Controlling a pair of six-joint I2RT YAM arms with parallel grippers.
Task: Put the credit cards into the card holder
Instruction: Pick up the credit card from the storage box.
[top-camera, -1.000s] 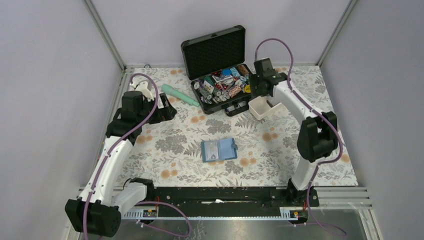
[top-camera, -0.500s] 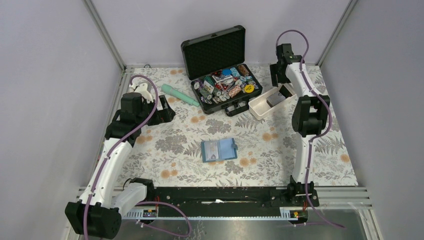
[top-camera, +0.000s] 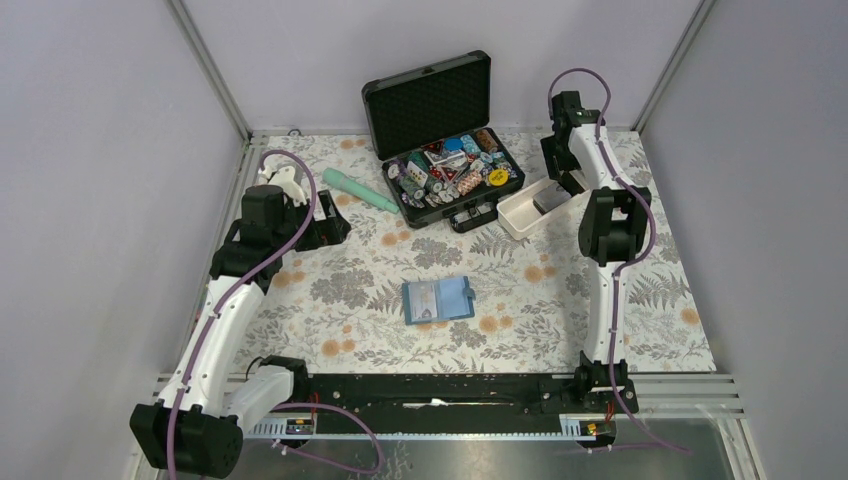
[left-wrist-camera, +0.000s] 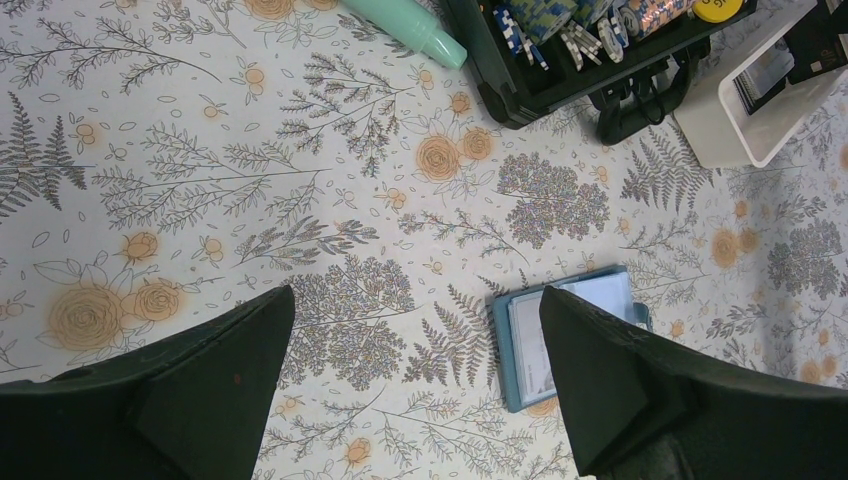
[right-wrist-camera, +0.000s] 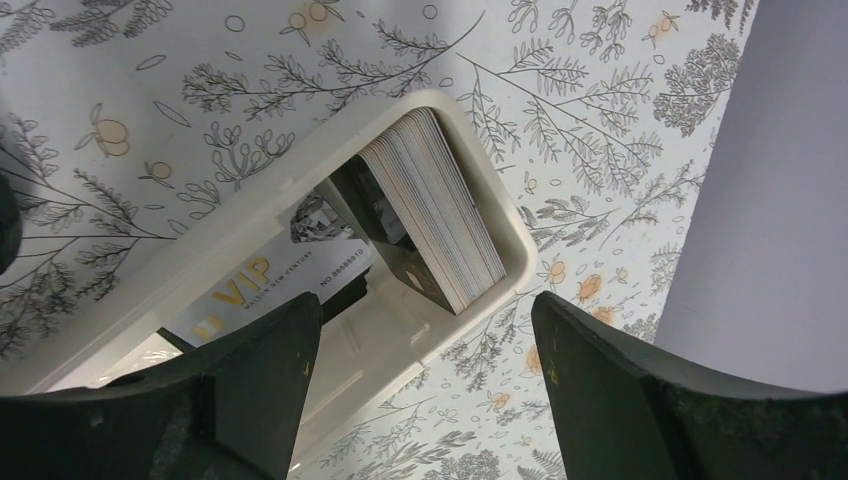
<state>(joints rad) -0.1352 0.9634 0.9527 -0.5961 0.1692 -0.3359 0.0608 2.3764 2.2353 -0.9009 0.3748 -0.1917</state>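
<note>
Now card holder (top-camera: 438, 299) lies open flat, long axis side-to-side; L & R jaws apart.

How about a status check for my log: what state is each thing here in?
card holder: open, lying flat, slots up.
white tray: open-topped, cards inside.
credit cards: stacked on edge at one end of the white tray.
black case: lid open, chips inside.
teal tube: lying on its side.
left gripper: jaws open, empty.
right gripper: jaws open, empty, over the white tray.
</note>
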